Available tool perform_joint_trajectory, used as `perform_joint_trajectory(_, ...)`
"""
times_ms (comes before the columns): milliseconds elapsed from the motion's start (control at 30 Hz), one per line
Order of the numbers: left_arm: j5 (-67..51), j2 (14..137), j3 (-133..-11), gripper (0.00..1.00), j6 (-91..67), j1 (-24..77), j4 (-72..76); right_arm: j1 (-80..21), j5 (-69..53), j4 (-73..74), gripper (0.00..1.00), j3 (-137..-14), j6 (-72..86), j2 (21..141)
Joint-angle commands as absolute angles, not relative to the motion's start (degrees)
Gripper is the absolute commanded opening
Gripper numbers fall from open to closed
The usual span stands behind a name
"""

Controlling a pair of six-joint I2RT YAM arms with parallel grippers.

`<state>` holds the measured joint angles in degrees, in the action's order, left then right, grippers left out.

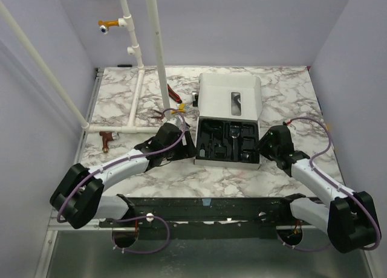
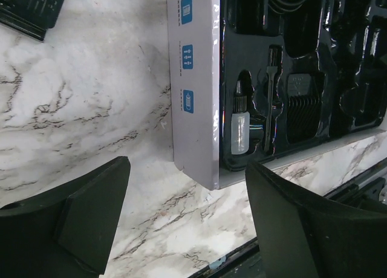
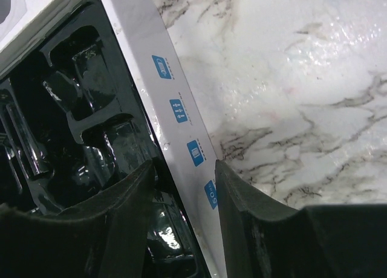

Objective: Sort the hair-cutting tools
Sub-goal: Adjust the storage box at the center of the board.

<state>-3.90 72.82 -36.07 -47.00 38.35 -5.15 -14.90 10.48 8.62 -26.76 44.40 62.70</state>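
My right gripper (image 3: 184, 169) pinches the right wall of the white box (image 3: 181, 109), one finger inside and one outside. My left gripper (image 2: 187, 166) hangs wide open, flanking the near-left corner without touching it. The hair-cutting tools (image 2: 300, 106) sit in the black tray (image 1: 208, 130) inside. I judge a hard pull could buckle the card wall or tip the box, spilling pieces toward the open lid (image 1: 221, 96).

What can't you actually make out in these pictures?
Top view: pieces in the black tray, too small and dark to tell apart.
Left wrist view: the tray's other compartments, cut off by the top and right edges.
Right wrist view: the tray's near corner, hidden behind the right gripper, shut on the box wall.
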Motion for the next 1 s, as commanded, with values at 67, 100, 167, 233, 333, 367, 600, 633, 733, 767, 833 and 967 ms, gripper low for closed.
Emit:
perform_joint_trajectory(67,-2.7,76.7,-39.8,0.79,-45.3,40.9,-3.2,-14.9,6.2,15.8,0.46,-24.3,46.4,57.1)
perform_joint_trajectory(100,-2.7,77.1,-40.2,0.79,-45.1,41.3,-3.1,-14.8,5.9,16.4,0.46,-24.3,46.5,56.2)
perform_joint_trajectory(167,-2.8,78.1,-41.4,0.78,-44.5,42.2,-3.1,-14.9,5.3,17.5,0.46,-24.5,46.6,54.4)
perform_joint_trajectory(233,-3.0,79.3,-42.6,0.77,-44.0,43.2,-3.2,-14.8,5.2,18.7,0.47,-24.8,46.6,52.7)
perform_joint_trajectory(333,-3.3,81.1,-44.2,0.77,-43.5,44.7,-3.3,-14.8,4.9,20.9,0.55,-26.6,46.3,50.1)
perform_joint_trajectory(367,-3.4,81.7,-44.8,0.77,-43.3,45.0,-3.3,-14.9,4.8,21.5,0.57,-27.2,46.0,49.4)
perform_joint_trajectory(600,-3.6,84.9,-47.7,0.76,-42.1,46.5,-3.7,-14.8,8.9,23.5,0.74,-30.8,45.1,46.6)
perform_joint_trajectory(633,-3.6,85.5,-48.2,0.76,-41.9,46.6,-3.9,-14.8,8.9,23.7,0.74,-31.1,44.9,46.5)
perform_joint_trajectory(733,-3.6,86.7,-49.8,0.76,-40.8,47.1,-4.0,-14.9,9.6,23.8,0.74,-31.5,44.8,46.0)
perform_joint_trajectory(767,-3.5,87.2,-50.5,0.76,-40.5,47.3,-4.2,-14.9,10.0,23.8,0.74,-31.5,44.7,45.8)
perform_joint_trajectory(833,-3.4,88.1,-51.6,0.76,-40.3,47.8,-4.4,-14.8,11.3,23.5,0.74,-31.3,44.6,46.0)
perform_joint_trajectory(967,-2.2,87.8,-51.4,0.76,-40.8,48.1,-4.9,-14.8,13.1,21.5,0.75,-30.6,45.4,48.7)
